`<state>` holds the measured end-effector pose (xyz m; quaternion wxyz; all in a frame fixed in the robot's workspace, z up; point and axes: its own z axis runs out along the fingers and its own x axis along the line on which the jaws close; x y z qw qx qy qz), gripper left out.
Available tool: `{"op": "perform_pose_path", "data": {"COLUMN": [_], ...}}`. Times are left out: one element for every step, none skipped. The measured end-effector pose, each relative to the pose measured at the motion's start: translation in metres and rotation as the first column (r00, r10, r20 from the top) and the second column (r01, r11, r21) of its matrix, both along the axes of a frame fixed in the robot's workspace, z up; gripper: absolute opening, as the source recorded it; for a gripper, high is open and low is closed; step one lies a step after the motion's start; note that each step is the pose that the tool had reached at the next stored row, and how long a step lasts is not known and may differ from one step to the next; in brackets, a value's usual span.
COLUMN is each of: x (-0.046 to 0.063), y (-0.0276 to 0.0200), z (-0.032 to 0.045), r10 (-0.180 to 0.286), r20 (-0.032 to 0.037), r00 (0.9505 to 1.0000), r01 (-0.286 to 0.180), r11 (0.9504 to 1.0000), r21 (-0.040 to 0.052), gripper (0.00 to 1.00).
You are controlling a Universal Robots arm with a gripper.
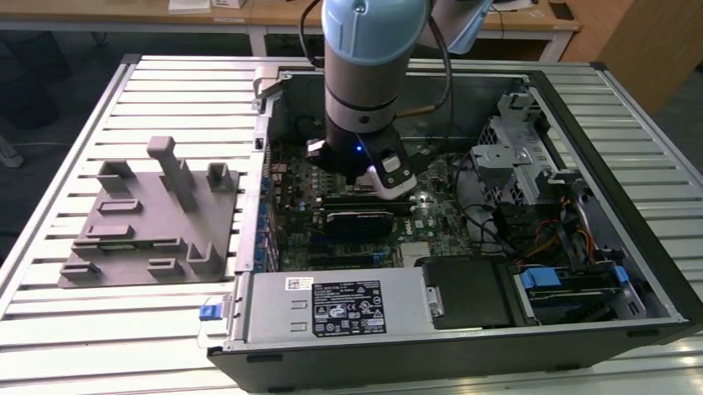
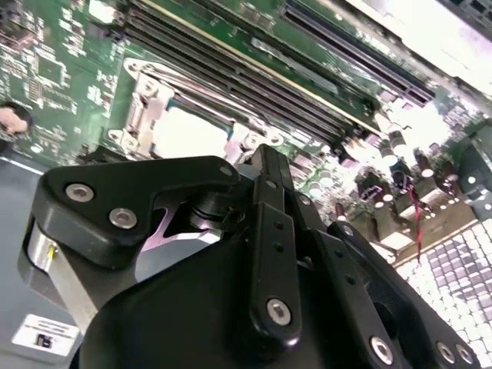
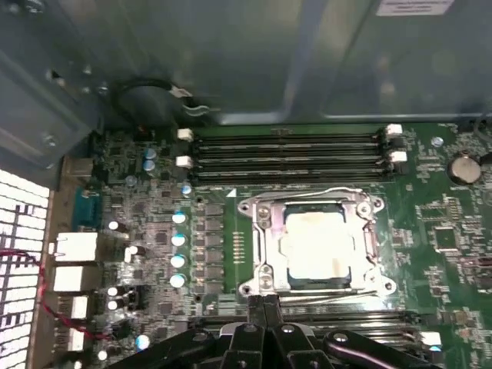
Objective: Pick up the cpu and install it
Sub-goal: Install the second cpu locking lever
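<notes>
The cpu (image 3: pixel 317 246), a pale silver square chip, lies flat inside the metal socket frame (image 3: pixel 260 231) on the green motherboard. The cpu (image 2: pixel 188 132) also shows as a bright square in the second wrist view. My gripper (image 3: pixel 265 304) hovers just beside the socket's edge, its black fingers (image 2: pixel 265 165) pressed together with nothing between them. From the exterior view, the arm reaches down into the open computer case and the gripper (image 1: pixel 393 191) hangs low over the board's middle.
Long memory slots (image 3: pixel 288 150) run beside the socket. The case walls (image 1: pixel 571 107) ring the board, with a drive cage (image 1: pixel 516 156), cables and a power supply (image 1: pixel 329 304). A grey plastic fixture (image 1: pixel 154 222) stands on the slatted table at the exterior view's left.
</notes>
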<state>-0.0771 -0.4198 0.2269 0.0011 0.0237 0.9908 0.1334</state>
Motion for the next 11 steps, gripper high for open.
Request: {"op": "perform_pose_path", "data": {"x": [0.002, 0.004, 0.007, 0.009, 0.011, 0.012, 0.014, 0.015, 0.016, 0.017, 0.018], "y": [0.0000, 0.0001, 0.0004, 0.0007, 0.0013, 0.0022, 0.0032, 0.0045, 0.0059, 0.0076, 0.0096], "z": [0.0000, 0.0001, 0.0000, 0.0000, 0.0000, 0.0000, 0.0000, 0.0000, 0.0000, -0.0001, -0.0001], "r10": [-0.002, -0.003, -0.005, -0.006, -0.008, -0.009, -0.009, -0.010, -0.011, -0.011, -0.011], "r20": [0.0000, -0.0001, 0.0000, -0.0001, 0.0000, 0.0000, 0.0001, 0.0001, 0.0001, 0.0002, 0.0001], "r00": [1.0000, 1.0000, 1.0000, 1.0000, 1.0000, 1.0000, 1.0000, 1.0000, 0.9999, 0.9999, 0.9999], "r01": [0.002, 0.003, 0.005, 0.006, 0.008, 0.009, 0.009, 0.010, 0.011, 0.011, 0.011], "r11": [1.0000, 1.0000, 1.0000, 0.9999, 0.9999, 0.9999, 0.9998, 0.9998, 0.9998, 0.9997, 0.9997], "r21": [-0.0018, -0.0037, -0.0059, -0.0082, -0.0104, -0.0125, -0.0146, -0.0166, -0.0185, -0.0203, -0.0223], "gripper": [0.11, 0.11, 0.11, 0.11, 0.11, 0.11, 0.11, 0.11, 0.11, 0.11, 0.11]}}
